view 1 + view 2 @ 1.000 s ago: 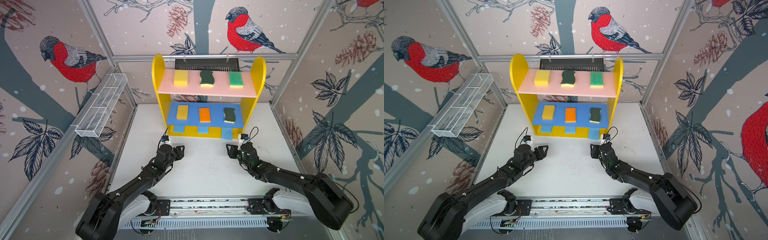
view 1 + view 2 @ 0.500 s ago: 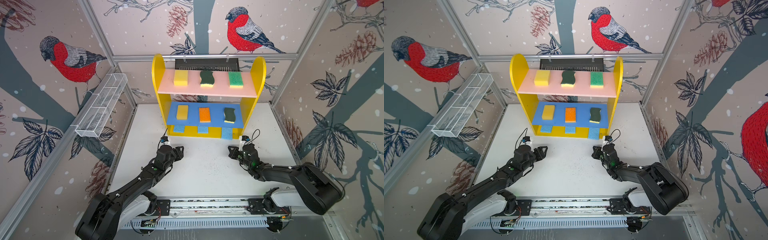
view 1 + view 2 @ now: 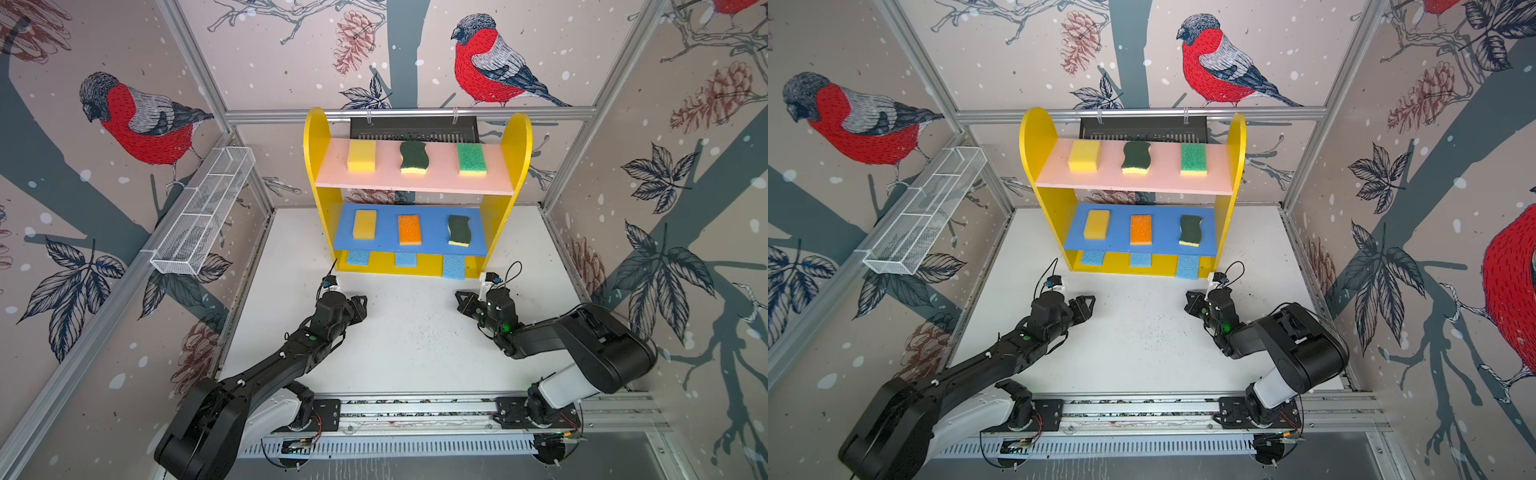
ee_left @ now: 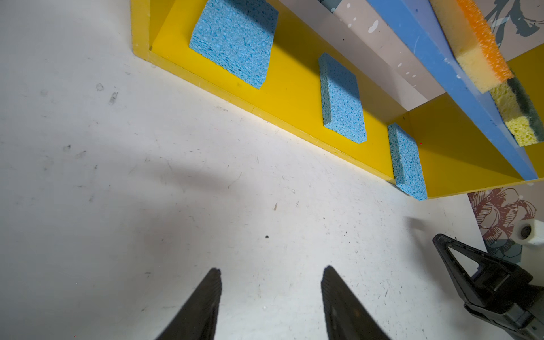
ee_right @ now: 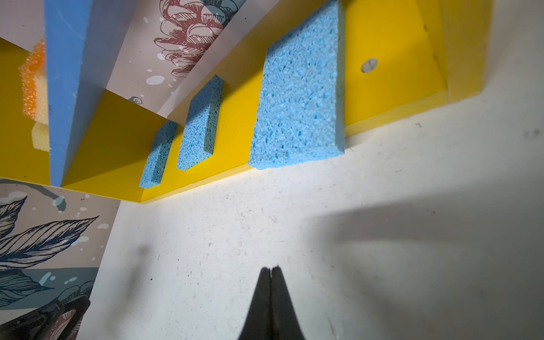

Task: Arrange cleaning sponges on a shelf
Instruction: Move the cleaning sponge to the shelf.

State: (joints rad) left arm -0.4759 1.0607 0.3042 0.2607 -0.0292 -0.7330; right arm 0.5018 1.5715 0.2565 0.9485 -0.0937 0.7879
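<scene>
Right claw (image 5: 271,269) is pinched fully shut with nothing in it, tips pressed together, low over the white table (image 3: 415,345) in front of the shelf (image 3: 313,166). Can't tell if the tips actually touch the table. Left claw (image 4: 270,272) is sitting partway open, empty too, over on my other side and also pointed toward the shelf's lowest level.

Sponge layout, my left to right, three per level:

Pink upper board (image 3: 415,183) has the upper yellow sponge (image 3: 361,156), the upper wavy dark-green sponge (image 3: 413,156) and the bright-green-topped sponge (image 3: 471,158).

Blue middle board (image 3: 434,232) has the middle yellow sponge (image 3: 365,224), the orange-topped sponge (image 3: 409,229) and the middle wavy dark-green sponge (image 3: 459,230).

Yellow bottom board (image 3: 428,264) has the left light-blue sponge (image 3: 357,257), the centre light-blue sponge (image 3: 405,259) and the right light-blue sponge (image 3: 453,266), all lying flat. That last one pokes a bit past the front lip of the board, the other two sit further in.

Also around: a white wire-mesh basket (image 3: 199,220) on the wall to my left, and a black slotted tray (image 3: 415,129) hanging behind the shelf's top.
</scene>
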